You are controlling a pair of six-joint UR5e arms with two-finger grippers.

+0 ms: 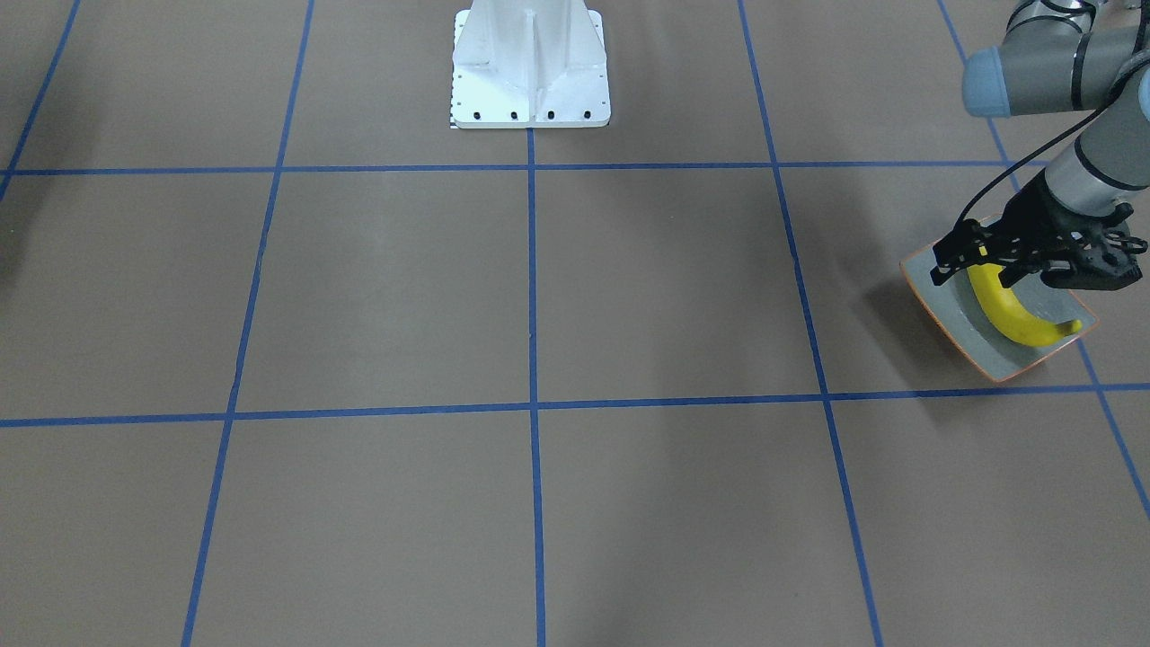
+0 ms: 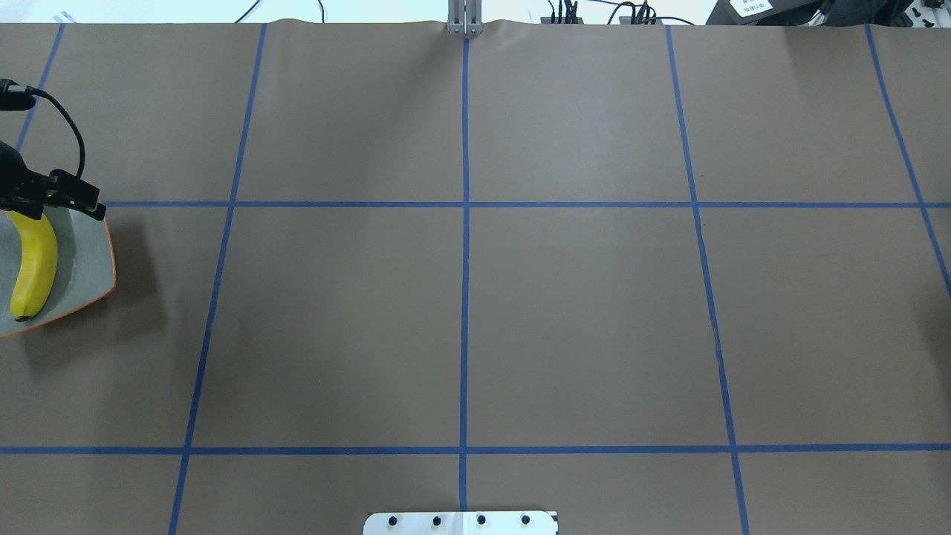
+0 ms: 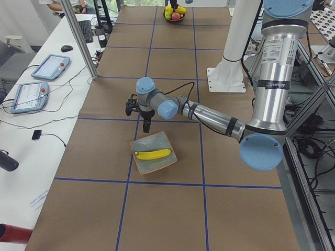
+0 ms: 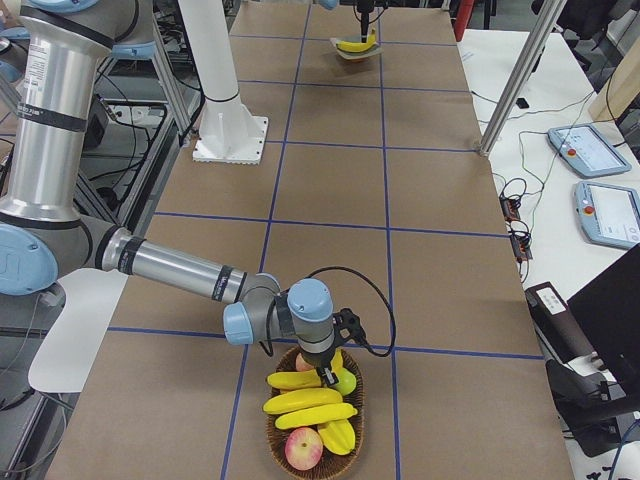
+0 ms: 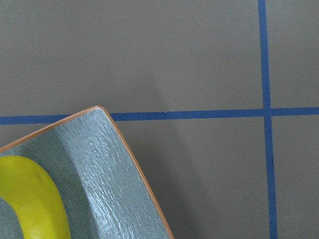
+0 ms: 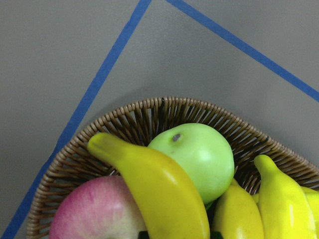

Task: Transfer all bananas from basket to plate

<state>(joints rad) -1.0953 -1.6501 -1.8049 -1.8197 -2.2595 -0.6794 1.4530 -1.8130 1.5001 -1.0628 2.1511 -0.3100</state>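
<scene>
Nearest the right wrist camera, a banana [image 6: 159, 194] lies across the wicker basket [image 6: 149, 117], over a pink apple [image 6: 94, 209] and touching a green apple [image 6: 194, 159]. A second banana [image 6: 284, 199] curves at that view's right edge. Seen from the robot's right end of the worktop [image 1: 629, 288], several bananas [image 4: 303, 400] lie side by side in the basket among the other fruit. The right gripper [image 4: 326, 376] points down at the basket's edge farthest from that camera, close to the green apple. Its fingers are half open.

At the opposite end of the worktop, well apart from the basket, the plate [image 1: 957, 310] sits flat with 1 banana [image 1: 1011, 314] lying along it, inside the orange-brown rim. The left gripper [image 1: 975, 268] hangs above the plate. Its fingers stand apart and grip nothing, and in the left-end view the banana lies clear below them. The left wrist camera looks down on 1 corner of the plate, the banana's end at the lower left, and blue tape [image 5: 265, 99] crossing on the brown worktop beyond.
</scene>
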